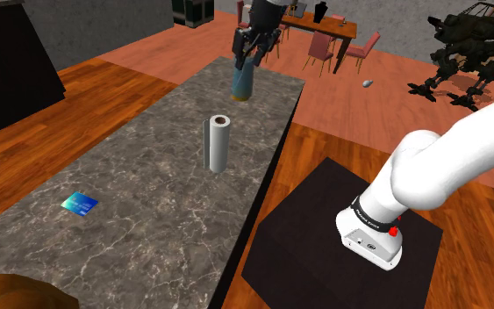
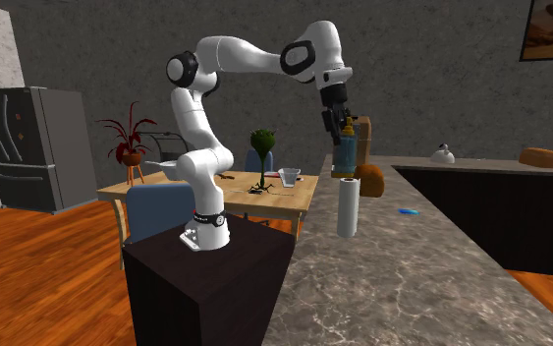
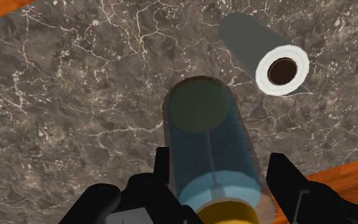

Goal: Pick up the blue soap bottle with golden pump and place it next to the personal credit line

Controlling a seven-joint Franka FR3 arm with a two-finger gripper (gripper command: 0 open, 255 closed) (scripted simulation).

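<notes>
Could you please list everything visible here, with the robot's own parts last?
Blue soap bottle with golden pump: one, blue, held in the air over the counter by the gripper.
Grey marbled counter: one, grey, beside the stand.
White paper-towel roll: one, white, upright mid-counter.
Small flat card: one, blue, lying on the counter.
Rounded brown lump: one, brown, at one end of the counter.
Wooden table with a blue chair: one, brown, behind the stand.
Wooden table with red chairs: one, brown, past the counter.
Grey refrigerator: one, grey, against the wall.
Black box stand: one, black, under the arm.
White Franka arm: one, white.
Black two-finger gripper: one, black, shut on the bottle.
</notes>
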